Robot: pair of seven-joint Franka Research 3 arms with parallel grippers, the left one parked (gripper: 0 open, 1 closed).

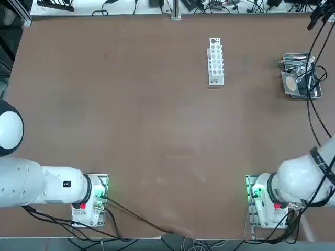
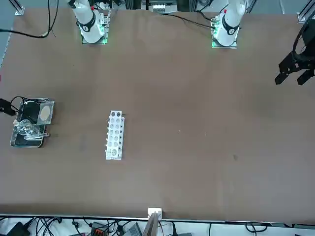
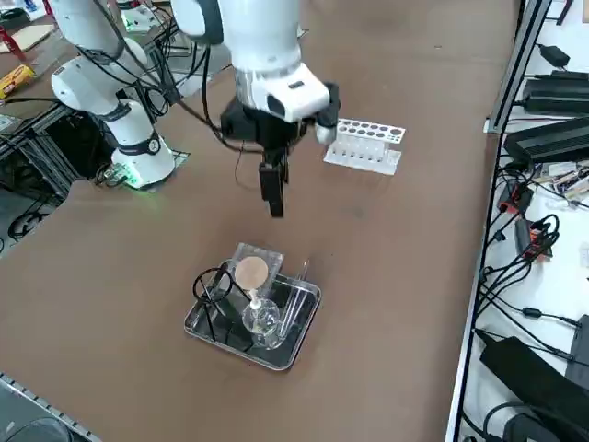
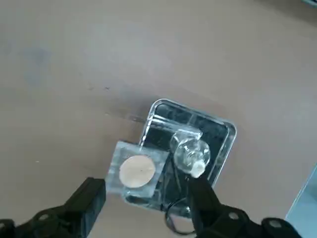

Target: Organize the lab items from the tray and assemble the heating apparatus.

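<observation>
Tabletop (image 1: 131,136): wide brown surface, mostly bare.
Rack (image 1: 215,60): long white perforated block, well apart from the tray.
Tool (image 3: 274,189): right one, fingers spread and holding nothing, hanging above the tabletop near the tray.
Tray (image 3: 204,329): shiny silver, raised rim, by the tabletop's edge.
Mesh (image 4: 136,171): grey square, tan round centre, overlapping the tray's rim.
Tripod (image 3: 213,287): thin black wire, in the tray.
Burner (image 4: 189,152): small clear glass, in the tray beside the mesh.

Burner (image 3: 261,319), mesh (image 3: 250,273) in tray (image 3: 291,354)
</observation>
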